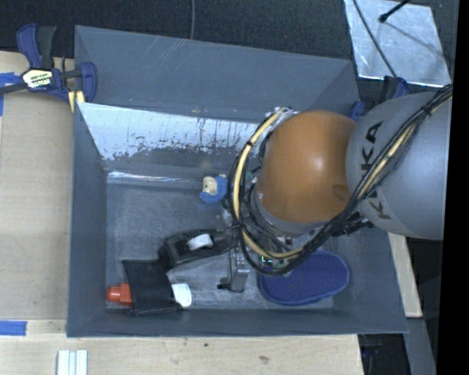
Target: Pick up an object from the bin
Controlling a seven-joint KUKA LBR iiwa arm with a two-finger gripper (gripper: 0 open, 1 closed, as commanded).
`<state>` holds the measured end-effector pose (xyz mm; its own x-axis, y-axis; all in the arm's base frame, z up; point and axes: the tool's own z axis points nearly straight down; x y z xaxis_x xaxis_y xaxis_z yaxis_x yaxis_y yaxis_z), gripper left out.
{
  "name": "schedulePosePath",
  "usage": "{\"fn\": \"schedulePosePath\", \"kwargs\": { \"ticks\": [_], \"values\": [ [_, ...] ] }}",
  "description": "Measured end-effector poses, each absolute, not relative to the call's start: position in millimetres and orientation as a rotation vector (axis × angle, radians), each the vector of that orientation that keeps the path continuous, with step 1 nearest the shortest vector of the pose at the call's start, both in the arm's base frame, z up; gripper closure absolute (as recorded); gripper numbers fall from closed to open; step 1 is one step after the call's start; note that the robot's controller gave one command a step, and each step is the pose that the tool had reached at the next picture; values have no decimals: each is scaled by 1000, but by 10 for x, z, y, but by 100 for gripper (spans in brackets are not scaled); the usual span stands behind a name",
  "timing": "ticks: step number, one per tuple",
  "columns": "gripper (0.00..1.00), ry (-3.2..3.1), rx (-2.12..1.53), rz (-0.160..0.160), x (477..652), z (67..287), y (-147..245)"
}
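My gripper (235, 276) hangs under the orange dome, low over the bin floor near the front middle. Just to its left lies a black tool with a white part (190, 247), slanting up toward the gripper. Right of the gripper a blue oval pad (312, 278) rests against the front right corner, partly hidden by the arm. A small white piece (181, 294) lies in front of the black tool. Nothing shows in the gripper's grasp.
A flat black thing with a red-orange end (137, 289) lies in the front left corner. A small blue and white cap-like thing (211, 188) sits near the back wall. The arm and dome hide the bin's right middle.
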<state>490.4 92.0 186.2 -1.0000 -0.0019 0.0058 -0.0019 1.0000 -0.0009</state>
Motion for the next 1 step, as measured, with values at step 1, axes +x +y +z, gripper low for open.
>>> {"fn": "schedulePosePath", "kwargs": {
  "ticks": [1],
  "values": [
    [0,-3144,-157,-1,5209,883,797]
  ]
}}
